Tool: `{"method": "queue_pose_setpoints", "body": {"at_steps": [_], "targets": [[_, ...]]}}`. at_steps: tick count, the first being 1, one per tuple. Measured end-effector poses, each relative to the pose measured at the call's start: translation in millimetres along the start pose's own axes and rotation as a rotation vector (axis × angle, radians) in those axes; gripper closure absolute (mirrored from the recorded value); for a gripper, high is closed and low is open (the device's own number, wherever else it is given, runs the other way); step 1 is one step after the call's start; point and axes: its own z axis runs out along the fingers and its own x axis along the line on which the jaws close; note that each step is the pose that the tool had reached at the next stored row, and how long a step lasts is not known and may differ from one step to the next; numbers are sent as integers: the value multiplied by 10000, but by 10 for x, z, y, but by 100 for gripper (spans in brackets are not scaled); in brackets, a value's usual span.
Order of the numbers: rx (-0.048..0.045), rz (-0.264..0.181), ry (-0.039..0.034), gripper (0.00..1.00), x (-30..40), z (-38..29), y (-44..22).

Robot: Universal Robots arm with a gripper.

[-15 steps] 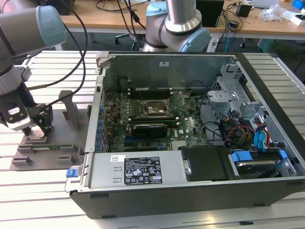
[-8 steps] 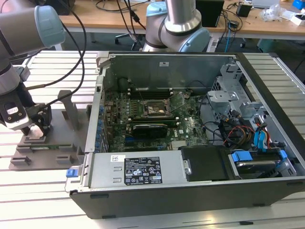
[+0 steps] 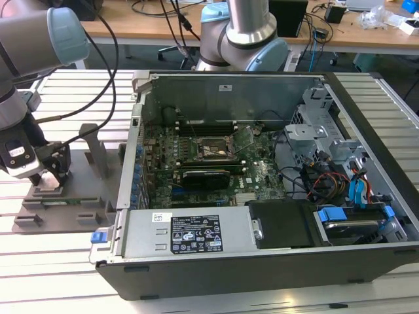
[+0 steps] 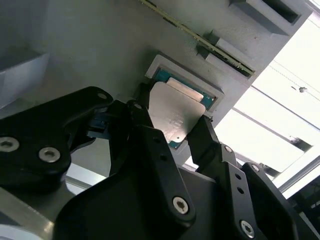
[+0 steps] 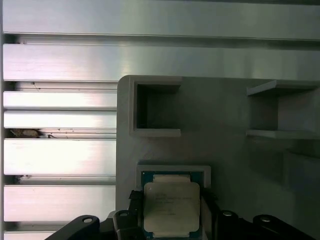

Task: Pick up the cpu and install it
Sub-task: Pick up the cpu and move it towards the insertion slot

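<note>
Gripper (image 4: pixel 172 125) clenched on the cpu (image 4: pixel 175 112) (silvery top, green rim), which sits in the pale-framed recess (image 5: pixel 172 169) of a grey fixture (image 5: pixel 220 115). The fixture lies on the slatted desk (image 5: pixel 60 155) near its edge at the exterior view's left, beside an open computer case (image 3: pixel 229 95).

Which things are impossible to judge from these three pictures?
Second wrist view: the black gripper covers part of the small square silvery-grey cpu.
Exterior view: the gripper hides the grey holder's pocket under it.
Exterior view: the dark square socket is too small to tell whether it is empty.
</note>
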Motion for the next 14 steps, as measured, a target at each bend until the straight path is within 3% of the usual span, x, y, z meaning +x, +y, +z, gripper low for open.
{"method": "queue_pose_setpoints", "body": {"at_steps": [14], "targets": [[-1, 0, -2, 45, -10, -356, -3]]}}
